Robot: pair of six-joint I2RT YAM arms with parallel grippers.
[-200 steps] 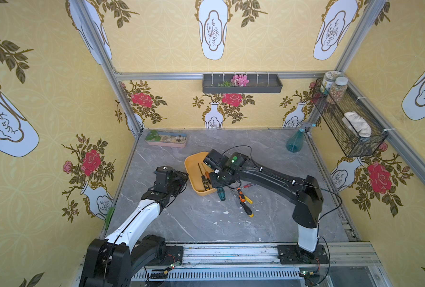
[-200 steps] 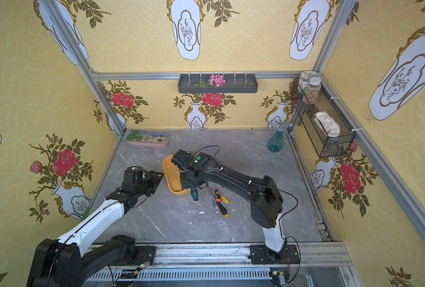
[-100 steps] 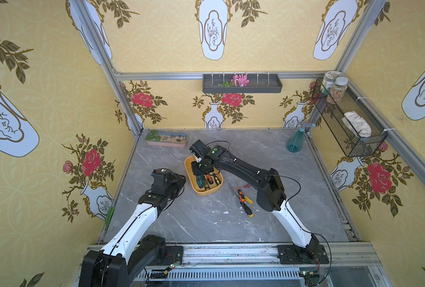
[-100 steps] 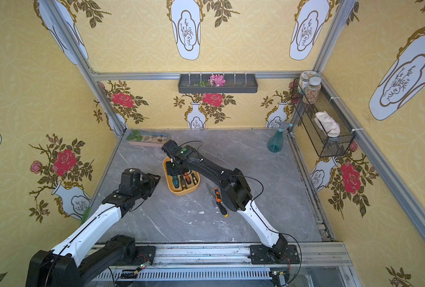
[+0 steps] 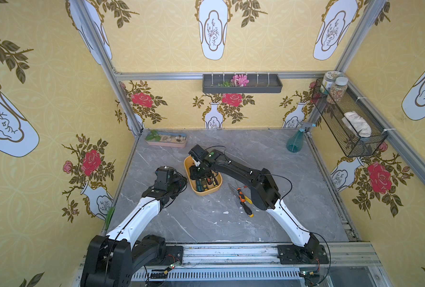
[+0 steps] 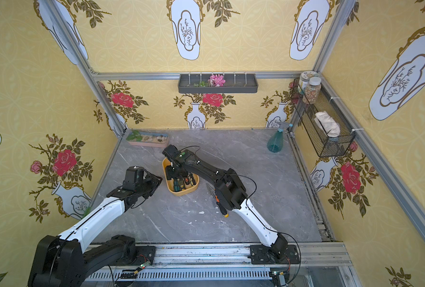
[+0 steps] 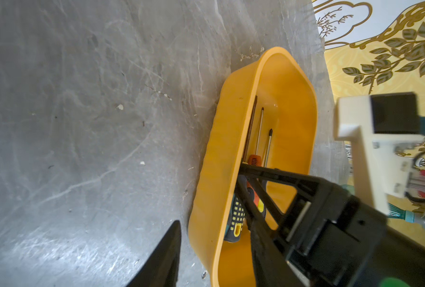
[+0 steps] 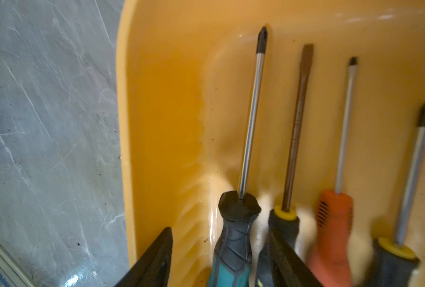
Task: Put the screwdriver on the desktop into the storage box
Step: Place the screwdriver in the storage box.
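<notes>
At the left, the left gripper (image 6: 158, 181) hung beside the left wall of the storage box (image 5: 207, 193), jaws parted and empty, much where it had been a second earlier. In its wrist view one finger (image 7: 161, 256) stood just clear of the yellow wall, with a strip of grey desktop (image 5: 206, 223) between them. A second earlier the teal-handled screwdriver (image 8: 233, 238) had hung at the box's near right edge, outside it. Now it lay on the box floor, next to three others, among them an orange-handled screwdriver (image 8: 335, 223), all shafts pointing the same way. The right gripper (image 8: 220, 229) had let go: its fingers stood apart on either side of the teal handle, one with a clear gap, while contact at the other could not be made out. The right arm, folded up before, was now stretched out lower, its elbow drawn in nearer the box. To the right, the loose orange-and-black tools (image 5: 246, 210) lay on the desktop where they had been.
</notes>
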